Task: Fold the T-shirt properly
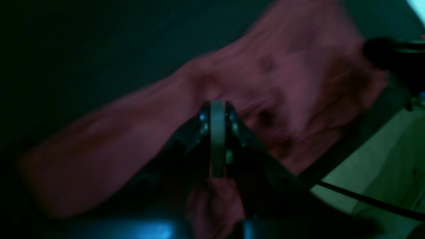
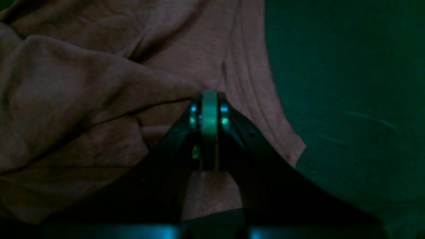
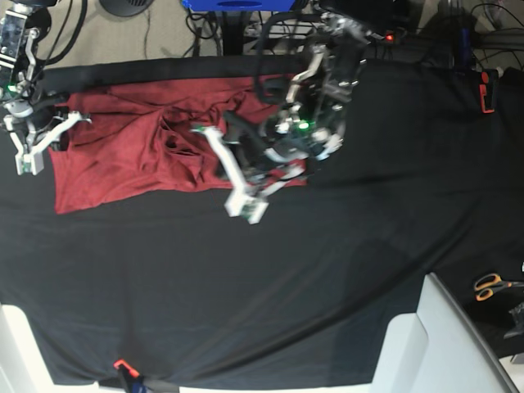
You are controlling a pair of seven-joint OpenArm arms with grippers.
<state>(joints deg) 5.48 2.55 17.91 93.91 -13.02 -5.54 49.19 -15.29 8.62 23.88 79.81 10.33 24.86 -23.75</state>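
Base view: the T-shirt [image 3: 123, 155] lies rumpled at the far left of the black-draped bench [image 3: 327, 270]. Left claw [image 3: 246, 205] and right claw [image 3: 29, 155] are both closed, the left empty above the cloth, the right down at the T-shirt, pinching its fabric.

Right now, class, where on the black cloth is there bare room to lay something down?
Bare: the black table cloth in front of the maroon long-sleeved shirt, and right toward the orange-handled scissors. Crowded: the back left, with shirt and arms.

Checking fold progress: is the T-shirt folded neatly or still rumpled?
Rumpled. The T-shirt lies bunched with deep creases in its middle on the black table cloth, with no clean fold lines.
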